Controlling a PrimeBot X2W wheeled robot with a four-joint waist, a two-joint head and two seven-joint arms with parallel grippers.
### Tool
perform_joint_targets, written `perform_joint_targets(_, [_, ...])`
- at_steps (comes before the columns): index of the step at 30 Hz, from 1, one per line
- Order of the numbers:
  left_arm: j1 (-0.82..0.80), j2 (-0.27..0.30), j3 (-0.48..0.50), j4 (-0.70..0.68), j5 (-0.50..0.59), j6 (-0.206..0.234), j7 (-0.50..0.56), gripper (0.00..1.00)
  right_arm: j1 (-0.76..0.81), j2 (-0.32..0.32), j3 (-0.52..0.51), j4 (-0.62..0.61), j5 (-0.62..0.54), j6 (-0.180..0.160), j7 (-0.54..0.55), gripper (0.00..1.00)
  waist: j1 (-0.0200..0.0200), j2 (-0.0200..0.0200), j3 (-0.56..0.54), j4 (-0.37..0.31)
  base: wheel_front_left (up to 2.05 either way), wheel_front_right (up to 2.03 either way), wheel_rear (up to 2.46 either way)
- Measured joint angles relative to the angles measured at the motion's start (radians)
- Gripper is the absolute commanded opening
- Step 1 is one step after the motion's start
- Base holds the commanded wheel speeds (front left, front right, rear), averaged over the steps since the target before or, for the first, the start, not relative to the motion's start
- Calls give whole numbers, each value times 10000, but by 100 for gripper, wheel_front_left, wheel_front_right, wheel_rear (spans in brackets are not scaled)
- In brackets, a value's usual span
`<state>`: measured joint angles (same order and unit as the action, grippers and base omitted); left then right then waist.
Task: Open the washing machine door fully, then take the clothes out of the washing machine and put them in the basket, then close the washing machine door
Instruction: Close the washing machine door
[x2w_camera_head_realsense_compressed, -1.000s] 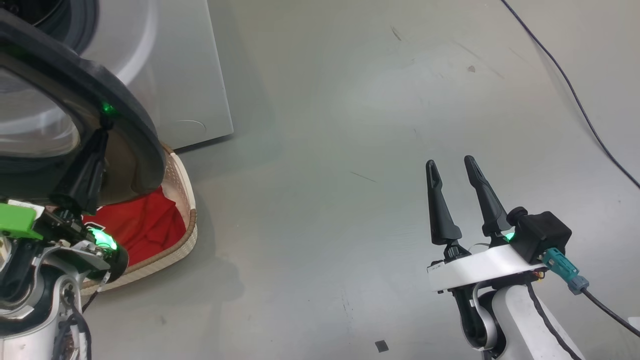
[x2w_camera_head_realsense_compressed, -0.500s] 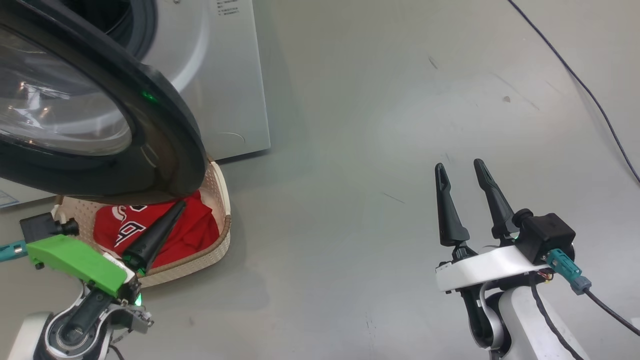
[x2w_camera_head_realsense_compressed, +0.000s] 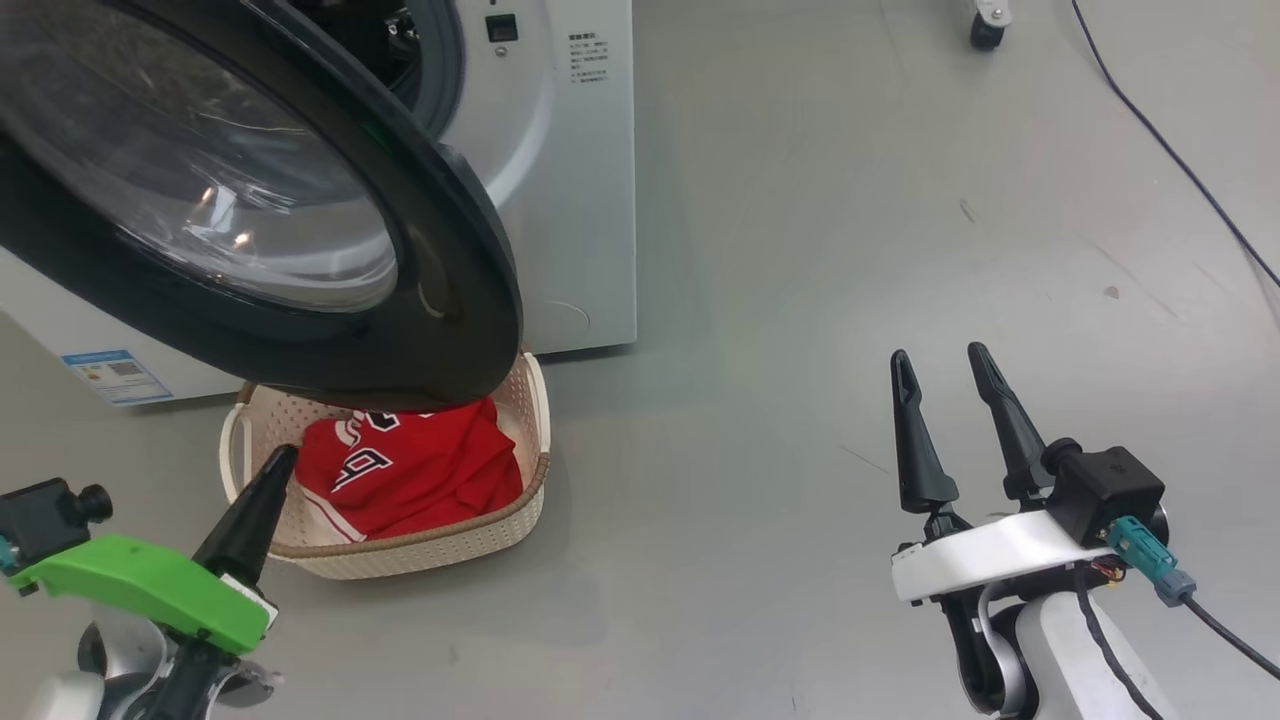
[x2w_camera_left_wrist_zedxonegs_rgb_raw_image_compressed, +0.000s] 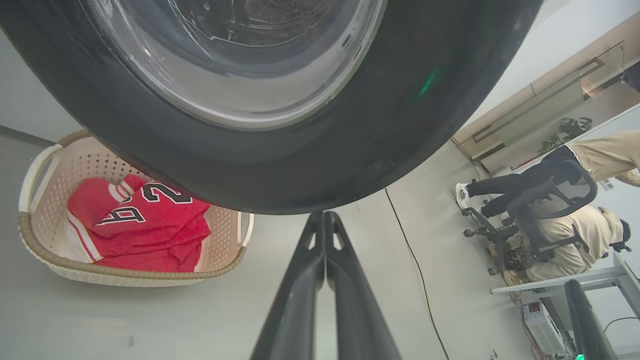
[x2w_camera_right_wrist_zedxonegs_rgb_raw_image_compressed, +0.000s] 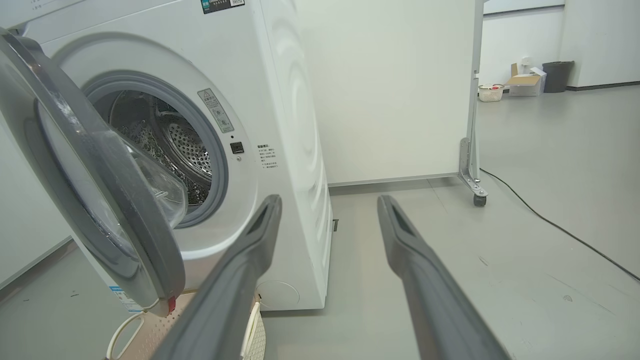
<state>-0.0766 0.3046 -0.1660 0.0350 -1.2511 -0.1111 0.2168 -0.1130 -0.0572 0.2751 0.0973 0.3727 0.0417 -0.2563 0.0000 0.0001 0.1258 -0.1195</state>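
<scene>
The white washing machine stands at the upper left with its door swung open, black rim and glass bowl hanging over the basket. The cream basket sits on the floor in front of the washer and holds clothes: a red jersey with navy numbers. My left gripper is shut and empty, its tip at the basket's near left edge, below the door rim and apart from it. My right gripper stands open and empty over bare floor to the right. The steel drum shows through the opening.
A black cable runs along the floor at the right, near a caster wheel of a wheeled frame. A person sits in an office chair at a desk. Grey floor lies open between the basket and my right arm.
The head camera has shifted, bringing more of the washer and basket into view. My left gripper, still shut, has come off the door rim and dropped back beside the basket. The right gripper stays open.
</scene>
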Motion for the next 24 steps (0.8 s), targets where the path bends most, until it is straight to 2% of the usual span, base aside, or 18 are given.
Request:
perform_joint_targets(11, [407, 10, 25, -12, 2416, -13, -2452, 0, 188, 2, -65, 10, -75, 102, 0, 100, 0, 0, -361, 710, 0, 0, 0])
perform_joint_targets(16, [629, 280, -17, 13, 3776, -40, -3501, 0, 190, 8, -65, 23, -86, 138, 0, 100, 0, 0, -403, 787, 0, 0, 0])
perform_joint_targets(21, [754, 86, -2, 176, 4270, -79, -4410, 0, 193, 10, -84, 52, -88, 186, 0, 100, 0, 0, -420, 832, 0, 0, 0])
perform_joint_targets(24, [781, 61, -13, 247, 4792, 71, -4661, 0, 198, 12, -109, 54, -88, 188, 0, 100, 0, 0, -427, 857, 0, 0, 0])
